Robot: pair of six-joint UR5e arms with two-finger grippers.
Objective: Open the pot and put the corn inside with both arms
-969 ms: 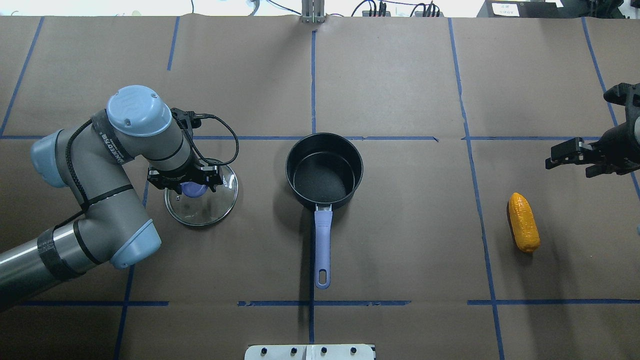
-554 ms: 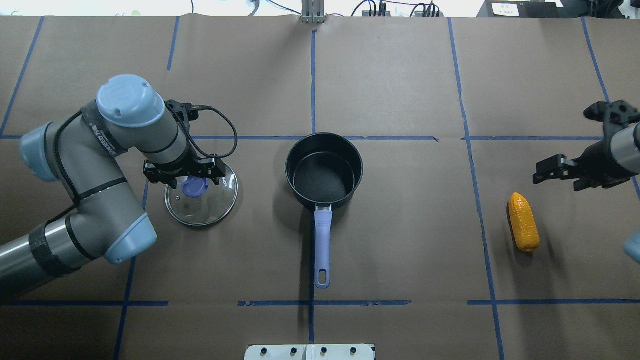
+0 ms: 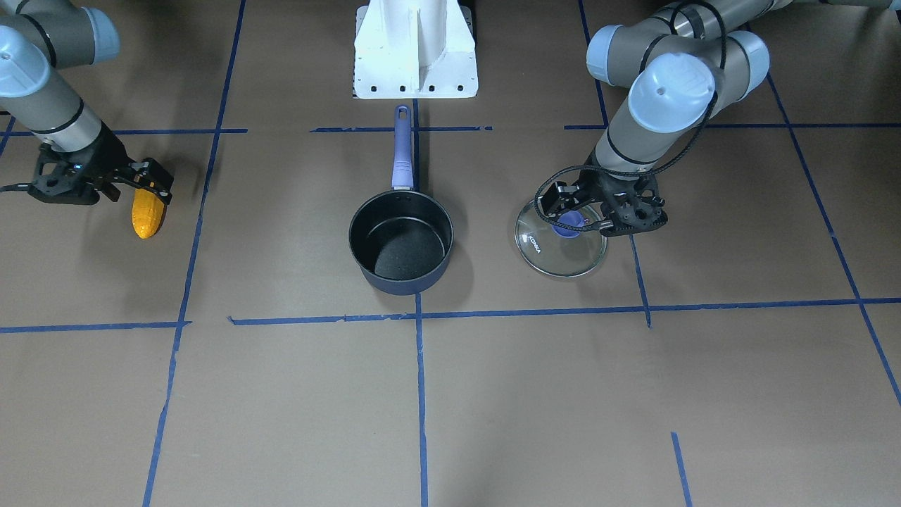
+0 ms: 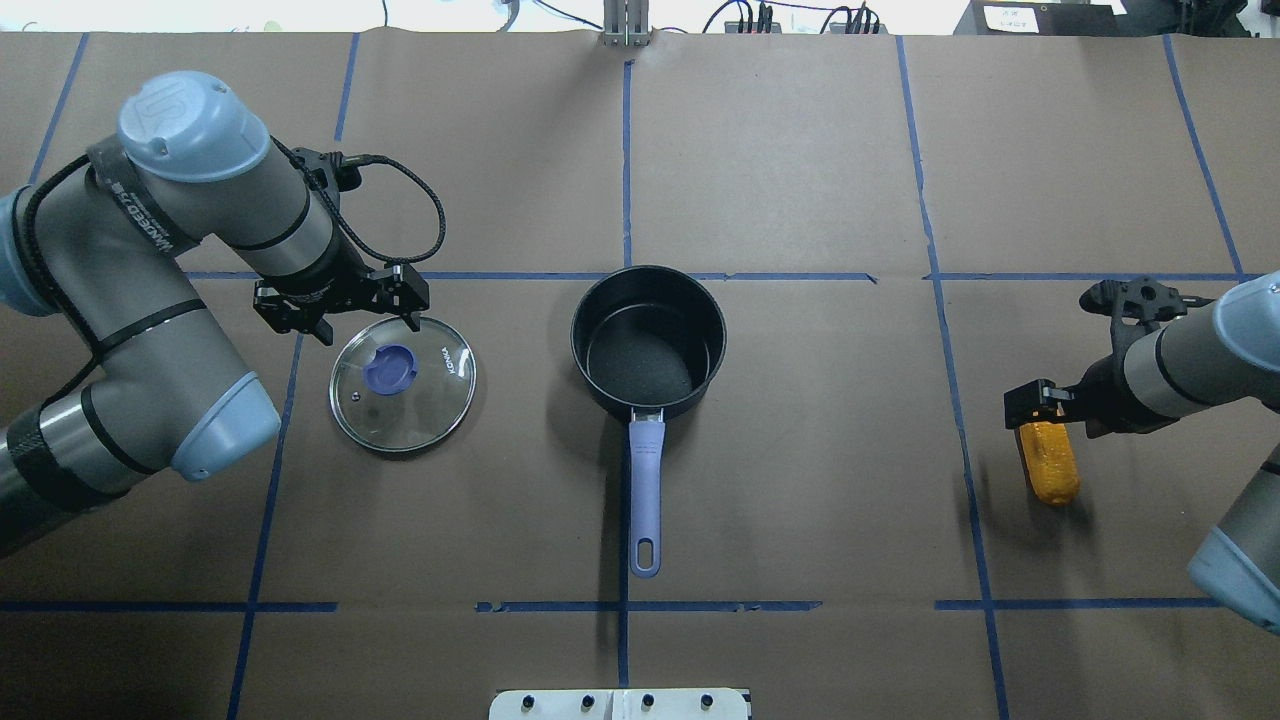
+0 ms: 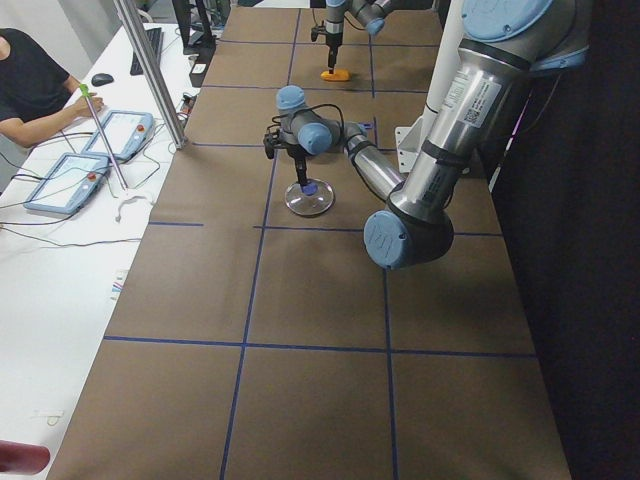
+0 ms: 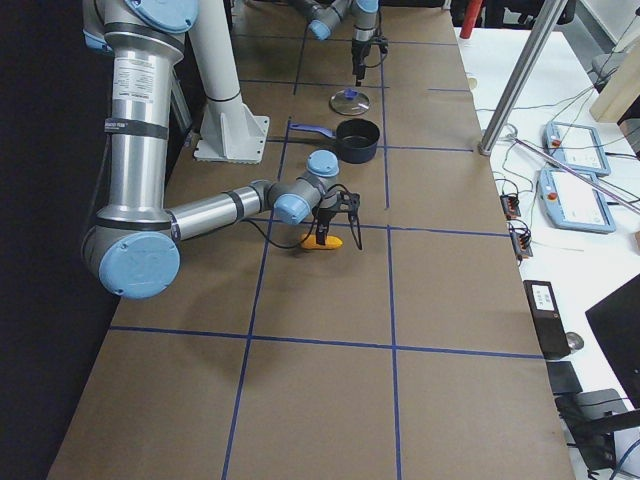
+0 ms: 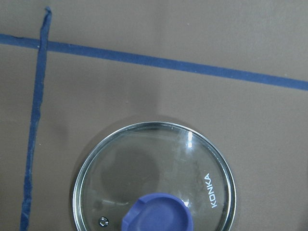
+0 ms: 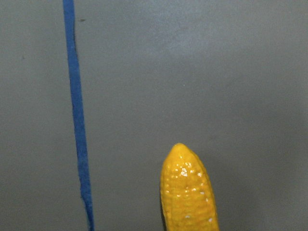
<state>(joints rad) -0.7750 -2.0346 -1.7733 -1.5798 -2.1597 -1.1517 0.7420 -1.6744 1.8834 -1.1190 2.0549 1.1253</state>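
Note:
The dark pot (image 4: 648, 340) stands open at the table's middle, its purple handle (image 4: 645, 480) pointing toward the robot. Its inside is bare. The orange-yellow corn (image 4: 1050, 465) lies on the table at the right. My right gripper (image 4: 1040, 408) is open and hovers over the corn's far tip; the right wrist view shows the corn (image 8: 187, 192) just below, with nothing gripped. My left gripper (image 4: 340, 305) is open and empty, raised just behind the glass lid (image 4: 403, 383), which lies flat on the table left of the pot.
The white robot base (image 3: 415, 49) sits at the near table edge, behind the pot handle. Blue tape lines (image 4: 626, 160) cross the brown table cover. An operator and tablets (image 5: 70, 160) are at a side desk beyond the far edge.
My left gripper has lifted off the lid's blue knob; the lid stays on the table. My right gripper has moved left and down over the corn's far end.

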